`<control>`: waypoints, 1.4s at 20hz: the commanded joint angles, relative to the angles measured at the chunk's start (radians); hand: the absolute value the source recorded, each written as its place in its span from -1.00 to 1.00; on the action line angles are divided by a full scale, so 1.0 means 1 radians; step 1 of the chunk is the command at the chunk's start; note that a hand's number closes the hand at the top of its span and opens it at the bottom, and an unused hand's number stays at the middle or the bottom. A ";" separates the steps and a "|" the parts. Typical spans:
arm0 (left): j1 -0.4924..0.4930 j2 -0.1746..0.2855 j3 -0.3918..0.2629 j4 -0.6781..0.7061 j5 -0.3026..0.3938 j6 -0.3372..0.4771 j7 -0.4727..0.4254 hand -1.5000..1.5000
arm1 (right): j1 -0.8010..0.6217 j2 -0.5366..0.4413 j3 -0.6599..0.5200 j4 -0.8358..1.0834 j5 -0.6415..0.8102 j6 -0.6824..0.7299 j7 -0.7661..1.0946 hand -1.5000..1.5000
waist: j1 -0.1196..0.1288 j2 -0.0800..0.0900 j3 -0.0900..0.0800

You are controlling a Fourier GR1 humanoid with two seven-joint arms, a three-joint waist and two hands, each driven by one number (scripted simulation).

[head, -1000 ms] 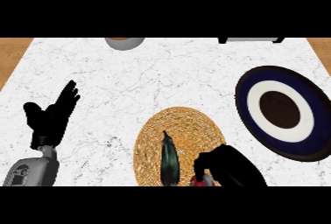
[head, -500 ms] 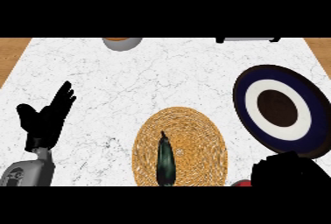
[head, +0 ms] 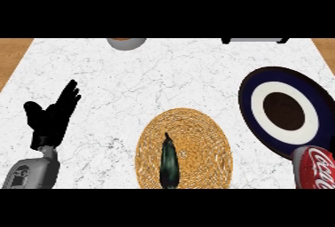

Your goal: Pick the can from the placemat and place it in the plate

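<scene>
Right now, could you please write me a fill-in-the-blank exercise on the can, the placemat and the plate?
1. The can at the lower right is coloured ___.
2. The dark green vegetable lies on the ___.
3. The plate lies at the view's ___ side.
4. The open hand, fingers up, is the robot's ___ one.
Missing words: red; placemat; right; left.
</scene>
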 commanded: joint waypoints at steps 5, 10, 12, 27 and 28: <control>0.009 -0.038 -0.041 -0.054 -0.025 0.020 0.037 0.00 | -0.231 -0.084 -0.167 0.445 -0.045 -0.026 -0.068 1.00 | 0.025 0.003 0.000; 0.043 -0.023 -0.011 -0.026 -0.003 -0.016 -0.015 0.00 | -0.259 -0.147 -0.205 0.744 0.003 -0.034 -0.313 1.00 | 0.022 0.004 0.001; 0.008 -0.023 -0.009 0.009 -0.023 -0.005 -0.037 0.00 | -0.262 -0.150 -0.169 0.816 0.068 -0.062 -0.369 1.00 | 0.017 0.004 0.000; -0.006 -0.029 -0.004 0.043 -0.032 -0.014 -0.051 0.00 | -0.583 -0.294 -0.117 1.450 0.115 0.059 -0.692 -1.00 | 0.022 0.005 0.001; -0.012 -0.037 -0.018 -0.019 -0.035 0.004 0.012 0.00 | -0.549 -0.300 -0.149 1.411 0.076 0.069 -0.725 -1.00 | 0.018 0.003 0.001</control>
